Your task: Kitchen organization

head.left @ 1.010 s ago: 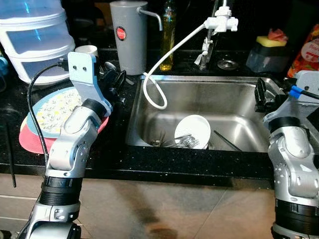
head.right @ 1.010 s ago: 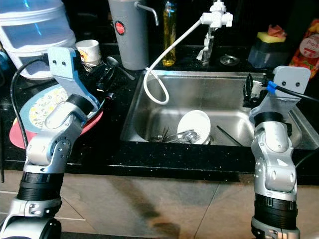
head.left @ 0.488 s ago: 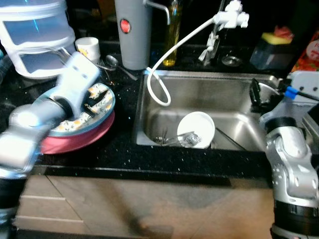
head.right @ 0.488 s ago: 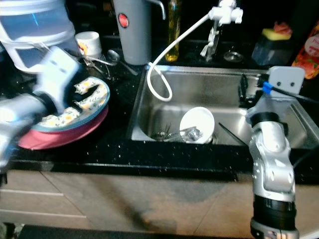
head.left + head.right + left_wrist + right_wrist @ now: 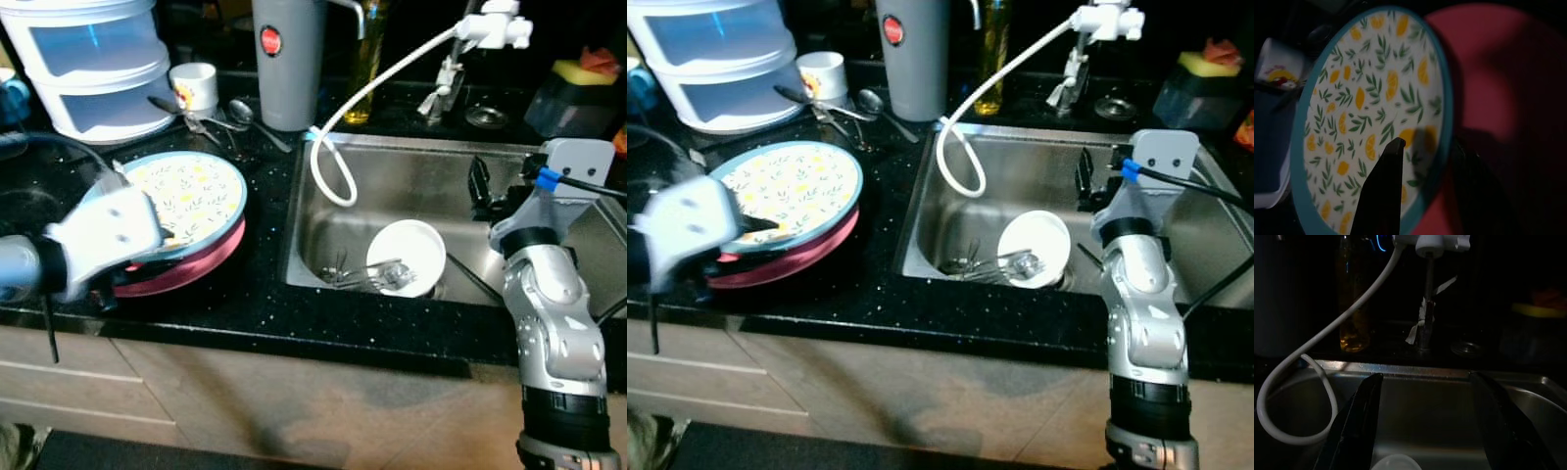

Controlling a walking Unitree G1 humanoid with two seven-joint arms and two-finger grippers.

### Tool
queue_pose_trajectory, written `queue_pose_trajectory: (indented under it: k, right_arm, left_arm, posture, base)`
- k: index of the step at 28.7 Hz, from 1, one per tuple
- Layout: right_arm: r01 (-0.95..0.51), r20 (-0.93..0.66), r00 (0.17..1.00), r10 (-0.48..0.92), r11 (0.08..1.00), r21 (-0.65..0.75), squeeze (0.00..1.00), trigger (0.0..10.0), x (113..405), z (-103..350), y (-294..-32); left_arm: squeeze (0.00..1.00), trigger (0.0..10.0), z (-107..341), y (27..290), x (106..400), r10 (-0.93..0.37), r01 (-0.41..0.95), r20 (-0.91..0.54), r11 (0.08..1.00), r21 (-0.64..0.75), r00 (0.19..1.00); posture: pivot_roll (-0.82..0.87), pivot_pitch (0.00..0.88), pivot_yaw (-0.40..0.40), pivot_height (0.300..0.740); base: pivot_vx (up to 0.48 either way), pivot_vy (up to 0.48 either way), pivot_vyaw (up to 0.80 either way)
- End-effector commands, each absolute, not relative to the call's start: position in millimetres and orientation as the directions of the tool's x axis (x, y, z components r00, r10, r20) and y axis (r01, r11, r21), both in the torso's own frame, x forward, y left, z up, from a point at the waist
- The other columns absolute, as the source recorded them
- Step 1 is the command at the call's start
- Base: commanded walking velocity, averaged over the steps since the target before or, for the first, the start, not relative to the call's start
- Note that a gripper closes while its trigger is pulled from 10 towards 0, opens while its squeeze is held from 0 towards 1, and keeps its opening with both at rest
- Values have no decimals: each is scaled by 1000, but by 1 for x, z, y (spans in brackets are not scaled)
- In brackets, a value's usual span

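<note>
- Dishes first, nearest the front edge of the black speckled tabletop [image 5: 255, 304]: a teal-rimmed plate with a yellow lemon-and-leaf pattern [image 5: 191, 196] sits stacked on a pink round plate [image 5: 186, 274].
- Left hand [image 5: 1422, 156] is at the front rim of that stack; the wrist view shows one black finger [image 5: 1386, 186] over the patterned face and the other under the teal rim, so the hand is narrowed around the plate's edge. Whether it bears weight, I cannot tell.
- Beside the stack, the stainless steel sink [image 5: 411, 186] holds a white round bowl lying on its side [image 5: 407, 257] with a tangle of metal cutlery [image 5: 358, 277] against it.
- Right hand [image 5: 1427, 431] hovers over the sink near its right wall, fingers spread wide and holding nothing.
- A white flexible hose [image 5: 338, 171] loops from the white tap fitting [image 5: 495, 24] into the basin.
- Toward the back edge: loose metal spoons [image 5: 235, 113], a small white cup [image 5: 193, 86], a tall grey jug with a red badge [image 5: 286, 59], an amber bottle [image 5: 367, 59] and a stack of clear plastic containers [image 5: 93, 64] at the back left corner.
- Judgement: organising looks barely begun. The teal-rimmed plate is gripped but not put away, and the bowl, cutlery and spoons remain to be dealt with.
</note>
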State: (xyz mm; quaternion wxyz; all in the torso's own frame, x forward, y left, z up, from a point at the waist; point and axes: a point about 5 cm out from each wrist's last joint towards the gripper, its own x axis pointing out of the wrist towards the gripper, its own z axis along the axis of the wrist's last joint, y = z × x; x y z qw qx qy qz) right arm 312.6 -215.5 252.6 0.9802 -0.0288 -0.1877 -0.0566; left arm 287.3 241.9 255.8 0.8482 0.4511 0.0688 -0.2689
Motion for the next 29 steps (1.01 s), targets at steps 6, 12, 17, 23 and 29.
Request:
queue_pose_trajectory:
  k: [6,12,17,23,29]
  right_arm:
    - [139,376,919,-117,990,-31,0,10000,310,254,-221]
    - [144,376,918,-124,989,-24,0,10000,309,252,-220]
    - [145,376,918,-125,989,-23,0,10000,310,252,-220]
    - [142,377,918,-123,990,-25,0,10000,311,253,-221]
    - [143,379,917,-123,989,-27,0,10000,311,254,-221]
  left_arm:
    - [0,10000,262,236,293,-434,509,-308,492,706,846]
    - [0,10000,257,235,292,-454,551,-347,467,691,821]
    - [0,7922,246,240,294,-406,552,-387,463,694,828]
    - [0,0,234,248,302,-349,535,-406,531,657,845]
    - [0,0,232,247,305,-346,516,-382,555,653,857]
  posture:
    - [85,75,-8,740]
    - [86,75,-6,740]
    - [89,73,-3,740]
    - [88,73,-13,740]
    - [85,74,-14,740]
  base:
    - [0,0,0]
    - [0,0,0]
    - [0,0,0]
    - [0,0,0]
    - [0,0,0]
